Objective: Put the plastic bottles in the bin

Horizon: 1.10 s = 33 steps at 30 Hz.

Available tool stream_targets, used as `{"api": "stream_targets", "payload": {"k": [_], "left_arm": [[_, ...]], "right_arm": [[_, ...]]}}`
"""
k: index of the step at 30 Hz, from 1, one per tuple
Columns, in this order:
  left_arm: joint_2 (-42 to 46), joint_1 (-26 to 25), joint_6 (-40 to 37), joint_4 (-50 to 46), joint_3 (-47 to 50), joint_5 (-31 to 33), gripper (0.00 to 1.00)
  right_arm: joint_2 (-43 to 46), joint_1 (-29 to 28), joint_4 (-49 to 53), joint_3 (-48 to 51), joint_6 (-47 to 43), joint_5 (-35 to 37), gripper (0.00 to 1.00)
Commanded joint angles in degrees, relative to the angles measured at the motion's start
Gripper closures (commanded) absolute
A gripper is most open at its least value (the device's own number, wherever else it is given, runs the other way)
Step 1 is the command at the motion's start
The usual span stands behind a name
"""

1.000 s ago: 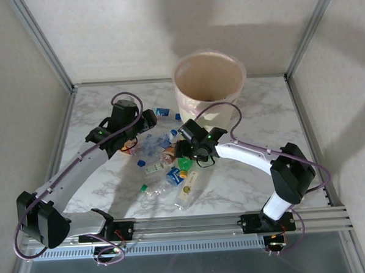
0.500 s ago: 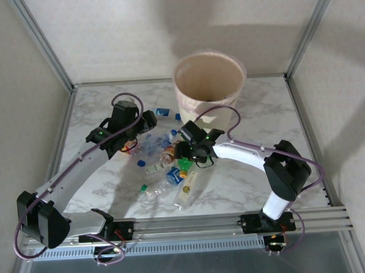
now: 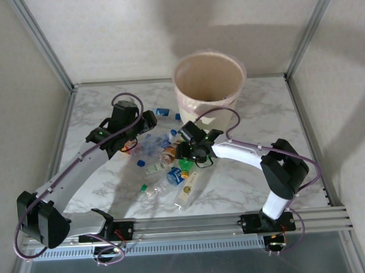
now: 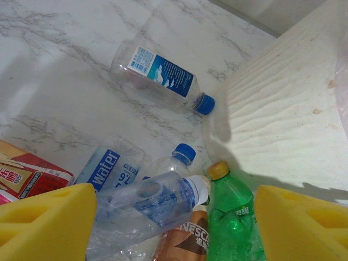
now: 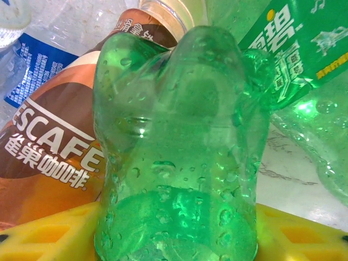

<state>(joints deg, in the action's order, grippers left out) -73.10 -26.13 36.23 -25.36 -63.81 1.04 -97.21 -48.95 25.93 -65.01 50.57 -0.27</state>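
A green bottle [image 5: 179,152] sits base-first between the yellow pads [image 5: 43,236], perhaps gripped; a brown Nescafe bottle [image 5: 49,147] lies against its left.

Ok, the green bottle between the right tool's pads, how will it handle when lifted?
The green bottle looks empty and dented, so it is probably light and squashy. Its smooth, curved wall carries droplets, so it may slip between the pads.

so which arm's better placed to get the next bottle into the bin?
Right. A green bottle sits between the pads of the right gripper, which appear to touch both its sides, near the bin. The left gripper hangs open over the bottle pile, holding nothing.
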Motion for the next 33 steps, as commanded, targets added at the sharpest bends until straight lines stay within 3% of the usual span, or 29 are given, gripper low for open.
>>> {"api": "stream_targets", "payload": {"k": [1,11,17,26,33], "left_arm": [[1.7,0.6,-0.1,-0.5,0.5,0.0,0.24],[2.1,0.6,0.1,-0.5,0.0,0.6,0.24],[1.4,0.6,0.2,-0.1,-0.8,0.7,0.24],[-0.5,0.6,0.1,0.5,-2.1,-0.2,0.24],[-0.5,0.6,-0.5,-0.2,-2.7,0.3,0.24]], "right_arm": [[0.4,0.6,2.0,-0.6,-0.7,0.3,0.41],[8.7,-1.1,10.1,-5.1,-4.1,3.5,0.45],[14.2,-2.5,14.2,-13.1,-7.8,5.2,0.46],[10.5,-0.7,23.9,-40.7,-14.6,14.8,0.48],[3.0,8.5,27.2,-58.8,-18.5,15.1,0.48]]}}
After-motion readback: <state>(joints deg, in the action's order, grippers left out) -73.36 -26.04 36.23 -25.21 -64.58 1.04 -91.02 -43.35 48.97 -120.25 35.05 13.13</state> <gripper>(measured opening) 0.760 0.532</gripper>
